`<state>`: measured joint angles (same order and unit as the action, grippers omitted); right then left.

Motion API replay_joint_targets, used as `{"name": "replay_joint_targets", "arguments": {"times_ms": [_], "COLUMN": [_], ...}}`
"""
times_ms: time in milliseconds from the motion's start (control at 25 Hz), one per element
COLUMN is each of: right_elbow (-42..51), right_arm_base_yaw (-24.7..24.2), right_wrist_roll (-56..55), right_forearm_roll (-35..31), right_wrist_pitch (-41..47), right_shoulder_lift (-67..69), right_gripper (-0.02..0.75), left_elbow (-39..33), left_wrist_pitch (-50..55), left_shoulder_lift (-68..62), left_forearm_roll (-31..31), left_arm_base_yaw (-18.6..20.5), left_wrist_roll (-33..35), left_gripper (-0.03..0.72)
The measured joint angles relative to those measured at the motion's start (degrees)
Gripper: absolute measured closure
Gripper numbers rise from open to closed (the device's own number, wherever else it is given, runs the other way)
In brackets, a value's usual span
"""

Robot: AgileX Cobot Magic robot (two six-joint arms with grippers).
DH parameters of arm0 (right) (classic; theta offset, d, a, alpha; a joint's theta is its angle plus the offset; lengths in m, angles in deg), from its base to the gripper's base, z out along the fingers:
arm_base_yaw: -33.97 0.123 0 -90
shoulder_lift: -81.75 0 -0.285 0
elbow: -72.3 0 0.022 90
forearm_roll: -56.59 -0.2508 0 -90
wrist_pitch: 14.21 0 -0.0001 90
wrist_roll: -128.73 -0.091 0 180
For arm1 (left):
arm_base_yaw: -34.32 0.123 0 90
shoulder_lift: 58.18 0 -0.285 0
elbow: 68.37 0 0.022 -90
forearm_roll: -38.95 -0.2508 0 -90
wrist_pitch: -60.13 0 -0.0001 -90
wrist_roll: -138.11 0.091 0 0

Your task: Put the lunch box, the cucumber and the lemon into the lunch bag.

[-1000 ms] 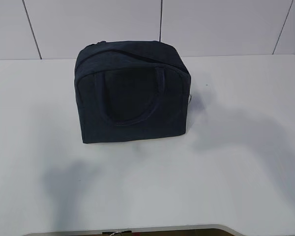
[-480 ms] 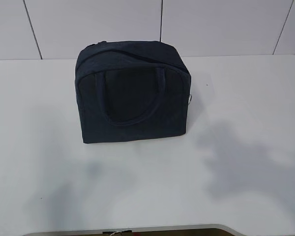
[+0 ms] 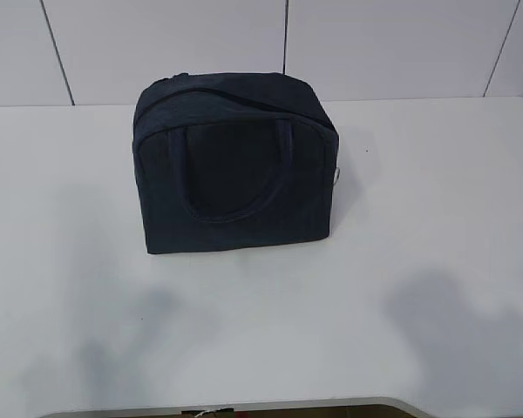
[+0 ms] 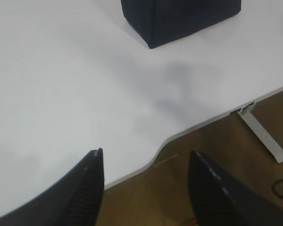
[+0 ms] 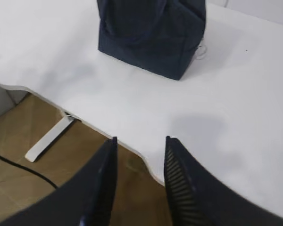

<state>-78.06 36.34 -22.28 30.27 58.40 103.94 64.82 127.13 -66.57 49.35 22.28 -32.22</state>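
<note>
The dark navy lunch bag (image 3: 234, 161) stands on the white table (image 3: 418, 174), its top zipper closed and one loop handle lying against the front. A silver ring pull (image 3: 339, 174) hangs at its right side. The bag (image 4: 179, 19) fills the top of the left wrist view and also shows as the bag (image 5: 153, 33) in the right wrist view. My left gripper (image 4: 145, 155) is open and empty over the table's front edge. My right gripper (image 5: 140, 141) is open and empty there too. Neither gripper appears in the exterior view. The lunch box, cucumber and lemon are out of view.
The table's front edge (image 5: 132, 148) has a curved cut-out with brown floor below. A white table foot (image 4: 264, 136) and a black cable (image 5: 19, 167) lie on the floor. Arm shadows fall on the table front left and right.
The bag has not moved. The arm shadows on the table have slid toward the front edge, the right one farther right and lower.
</note>
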Motion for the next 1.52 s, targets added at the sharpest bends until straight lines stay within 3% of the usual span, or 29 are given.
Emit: {"name": "replay_joint_targets", "arguments": {"times_ms": [200,320,720,840,1080,1520], "right_elbow": [1.8,4.8,18.1,18.4,18.6,18.6], "right_arm_base_yaw": [0.0,0.0,0.0,0.0,0.0,0.0], "right_wrist_roll": [-9.9,-12.5,-13.2,-14.7,-25.3,-26.8], "right_forearm_roll": [13.1,16.4,19.6,21.5,31.2,32.1], "right_wrist_pitch": [0.2,0.3,-4.9,-5.8,-6.3,-6.9], "right_shoulder_lift": [-7.1,-11.3,-15.4,-15.4,-15.4,-15.4], "right_gripper": [0.454,0.454,0.454,0.454,0.454,0.454], "left_elbow": [-0.8,-0.8,-0.9,-0.9,-0.9,-0.9], "left_wrist_pitch": [-1.6,-1.8,-2.8,-2.8,-2.8,-2.9], "left_shoulder_lift": [0.0,0.0,0.0,0.0,0.0,0.0], "left_forearm_roll": [-0.1,-1.1,-1.3,-1.3,-1.8,-1.9], "left_arm_base_yaw": [0.0,0.0,0.0,0.0,0.0,0.0], "left_wrist_roll": [0.1,0.4,0.6,0.6,0.1,0.0], "left_gripper": [0.275,0.276,0.286,0.288,0.294,0.309]}}
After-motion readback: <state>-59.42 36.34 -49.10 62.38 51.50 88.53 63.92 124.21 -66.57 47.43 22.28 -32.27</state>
